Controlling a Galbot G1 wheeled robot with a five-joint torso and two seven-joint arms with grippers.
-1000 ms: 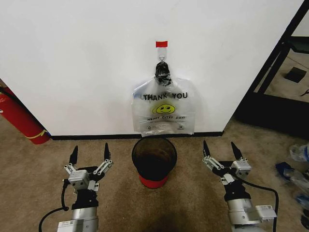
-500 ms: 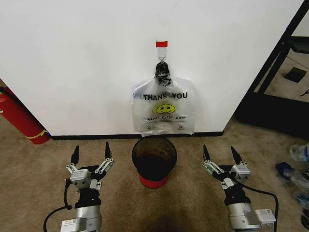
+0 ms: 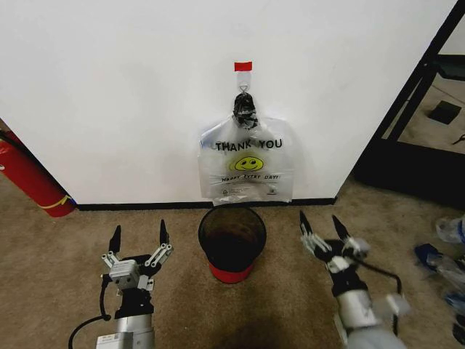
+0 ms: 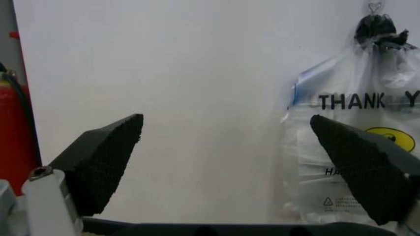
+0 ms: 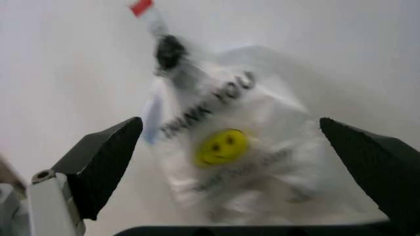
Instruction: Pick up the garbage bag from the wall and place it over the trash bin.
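Note:
A clear garbage bag (image 3: 247, 169) printed "THANK YOU" with a yellow smiley hangs from a hook on the white wall (image 3: 116, 94) under a red tape strip (image 3: 243, 66), gathered at a black knot (image 3: 245, 107). The black trash bin (image 3: 232, 241) with a red base stands on the carpet right below it. My left gripper (image 3: 138, 235) is open, low on the bin's left. On the bin's right my right gripper (image 3: 320, 224) is open, turned toward the bag. The garbage bag (image 4: 354, 142) sits beyond my left fingers (image 4: 98, 167). Beyond my open right fingers (image 5: 102, 162) hangs the garbage bag (image 5: 229, 147).
A red fire extinguisher (image 3: 29, 178) leans at the far left by the wall. A black shelf frame (image 3: 418, 94) stands at the right. Loose clear plastic and blue items (image 3: 443, 247) lie on the carpet at the far right.
My right gripper has swung left and tilted toward the bag and bin. The left gripper has drawn slightly back and down. Bag and bin have not moved.

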